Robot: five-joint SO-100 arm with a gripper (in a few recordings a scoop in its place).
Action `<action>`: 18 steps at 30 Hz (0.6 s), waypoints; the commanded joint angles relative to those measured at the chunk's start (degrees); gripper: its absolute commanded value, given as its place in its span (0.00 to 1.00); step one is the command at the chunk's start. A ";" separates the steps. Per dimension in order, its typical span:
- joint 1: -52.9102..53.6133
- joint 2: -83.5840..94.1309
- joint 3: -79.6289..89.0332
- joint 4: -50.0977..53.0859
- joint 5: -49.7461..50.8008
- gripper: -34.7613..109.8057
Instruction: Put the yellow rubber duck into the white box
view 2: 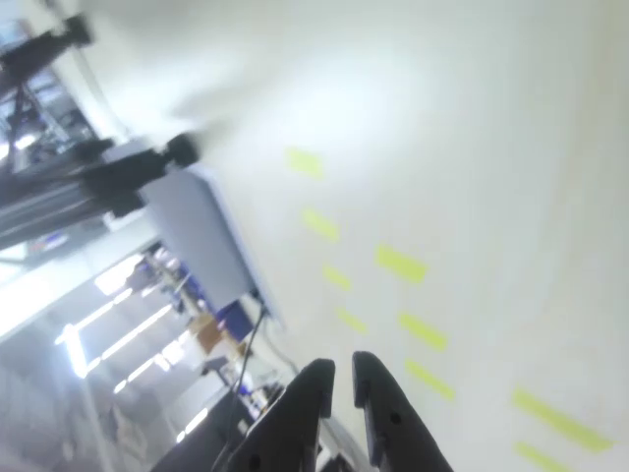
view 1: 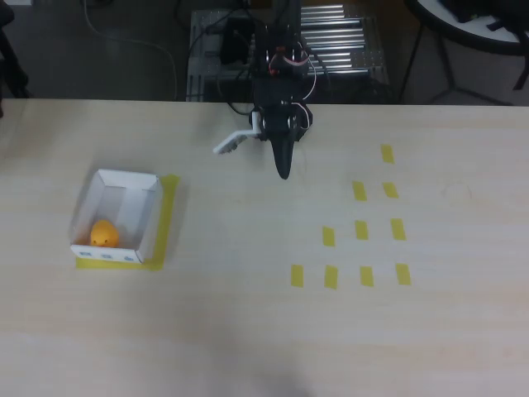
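no readable text, blue marks on white box [view 1: 106,257] illegible

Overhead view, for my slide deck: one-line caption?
Yellow rubber duck sits inside the white box; gripper rests away, near the table's far edge.

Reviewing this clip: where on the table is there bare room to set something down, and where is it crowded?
Bare table runs along the whole near edge and down the middle, between the white box and the yellow tape rectangles. Crowded spots: the box holding the yellow rubber duck at left, the tape grid at right, and the gripper at the far edge.
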 commanded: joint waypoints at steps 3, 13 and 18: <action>0.70 5.01 8.17 1.23 1.58 0.24; 1.85 5.01 11.60 2.11 2.11 0.24; 1.85 5.01 11.60 2.11 2.02 0.25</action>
